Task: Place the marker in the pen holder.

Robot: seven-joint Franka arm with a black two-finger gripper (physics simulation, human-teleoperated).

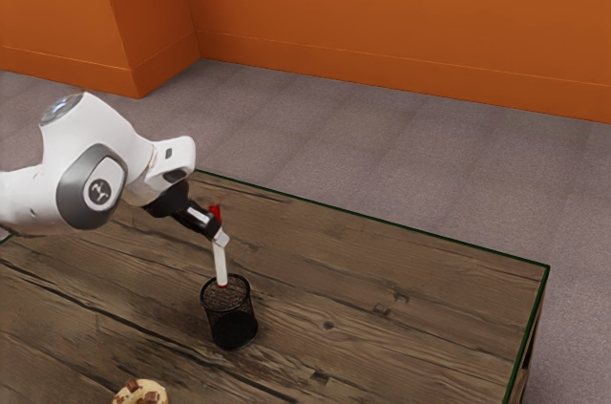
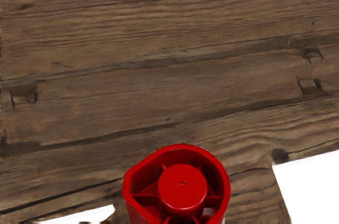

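A white marker with a red end (image 1: 221, 265) is clamped between the two fingers of a black two-finger gripper (image 1: 221, 239), left of centre in the exterior view. The marker runs down from the fingers, nearly upright with a slight lean, its red end uppermost and its long white body below the grip. Directly beneath is a round black wire-mesh pen holder (image 1: 233, 329), standing upright in the lower left of the frame. The marker's lower tip overlaps the far part of the holder's rim; whether it is just above the mouth or slightly inside cannot be told.

In the wrist view, the marker's red end, round with one pointed side, is at the lower edge, seen almost end-on, over brown planks.

The coming move appears to turn on that tip: it should be centred over the opening, then lowered along its own length and let go. The rim is the likely snag, and a catch there could tip the light-looking holder.

A pale ring doughnut with brown chunks (image 1: 127, 394) lies on the dark wooden table (image 1: 410, 299), at the bottom left, apart from the holder and out of the way.
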